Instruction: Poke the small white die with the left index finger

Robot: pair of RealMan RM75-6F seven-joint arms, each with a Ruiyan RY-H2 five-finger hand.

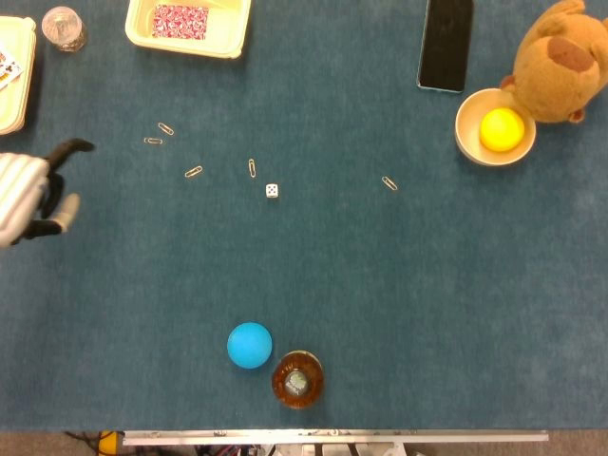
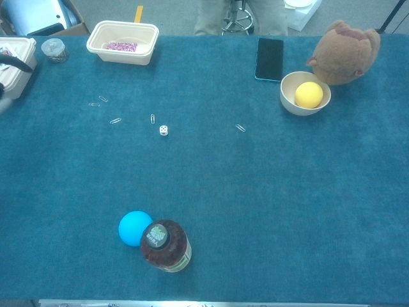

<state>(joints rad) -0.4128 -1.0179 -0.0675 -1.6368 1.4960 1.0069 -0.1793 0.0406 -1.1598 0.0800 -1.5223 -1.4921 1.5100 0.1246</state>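
The small white die (image 1: 273,191) lies on the blue cloth a little left of the table's middle, also seen in the chest view (image 2: 164,130). My left hand (image 1: 28,195), white with dark fingers, has come in at the far left edge, well to the left of the die and holding nothing. One dark finger reaches up and to the right, and the thumb is spread below it. In the chest view only a dark finger and a pale thumb tip show at the left edge. My right hand appears in neither view.
Several paper clips (image 1: 193,172) lie between the hand and the die. A blue ball (image 1: 250,345) and a brown bottle (image 1: 297,379) stand near the front edge. At the back are a cream tray (image 1: 188,24), a phone (image 1: 446,43), a bowl with a yellow ball (image 1: 495,128) and a teddy bear (image 1: 560,62).
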